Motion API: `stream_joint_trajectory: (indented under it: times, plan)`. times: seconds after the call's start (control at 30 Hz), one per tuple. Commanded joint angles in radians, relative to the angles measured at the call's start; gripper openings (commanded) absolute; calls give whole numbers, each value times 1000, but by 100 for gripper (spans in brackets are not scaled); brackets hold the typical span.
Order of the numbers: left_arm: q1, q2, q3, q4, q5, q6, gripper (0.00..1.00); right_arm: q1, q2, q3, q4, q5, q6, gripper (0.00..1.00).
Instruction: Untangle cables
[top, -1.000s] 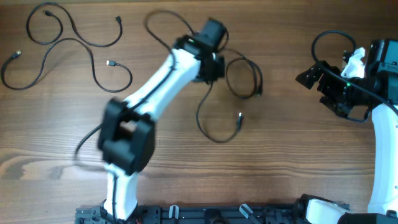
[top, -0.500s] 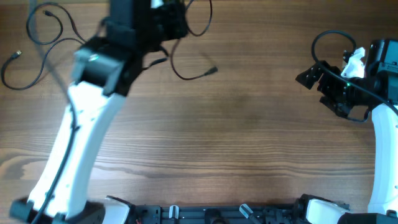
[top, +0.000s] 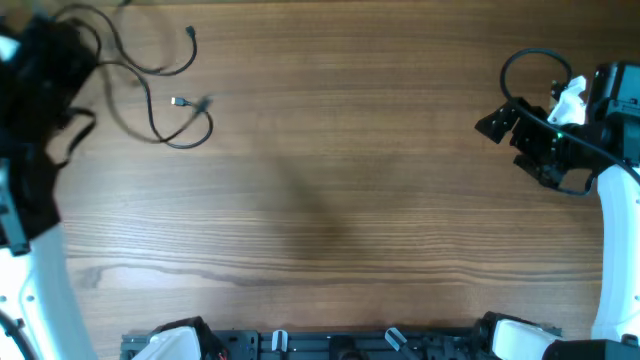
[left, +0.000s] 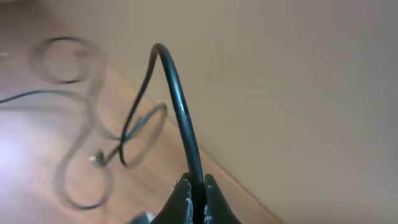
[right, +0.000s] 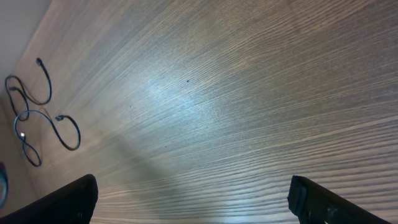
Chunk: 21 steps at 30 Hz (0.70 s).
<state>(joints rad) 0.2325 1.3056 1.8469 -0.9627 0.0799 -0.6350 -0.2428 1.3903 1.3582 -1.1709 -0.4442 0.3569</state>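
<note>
Left gripper (left: 194, 190) pinched shut on one cable (left: 177, 106); right gripper (right: 193, 186) empty, jaws wide apart.
The held cable arches up out of the fingertips, then drops toward the table (top: 350, 200). Other cables (top: 170, 110) lie in loose curves at the far-left corner, a silvery plug (top: 178, 102) among them. Right gripper is at the right side, well apart from them. Left arm (top: 30, 150) is blurred at the left edge.
</note>
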Motion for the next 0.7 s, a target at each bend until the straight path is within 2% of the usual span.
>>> stream_joint_trajectory:
  times: [0.0, 0.07, 0.13, 0.33, 0.47, 0.53, 0.67]
  plan:
    - [161, 20, 8, -60, -31, -141, 4, 4, 13, 8, 10, 3, -15, 100]
    - [264, 45, 8, -110, -41, -232, 4, 4, 13, 8, 13, 2, -14, 100]
    - [326, 68, 8, -142, -42, -261, 4, 4, 13, 8, 8, 2, -14, 100]
    - [437, 132, 5, -124, -141, -263, 4, 4, 13, 8, 6, 3, -15, 100]
    - [484, 175, 5, -56, -111, -247, 4, 4, 13, 8, 8, 3, -14, 100]
    - [490, 188, 5, -18, -58, -188, 4, 4, 13, 8, 8, 2, -14, 100]
    - [518, 209, 5, -70, -68, -192, 4, 4, 13, 8, 4, 3, -14, 100]
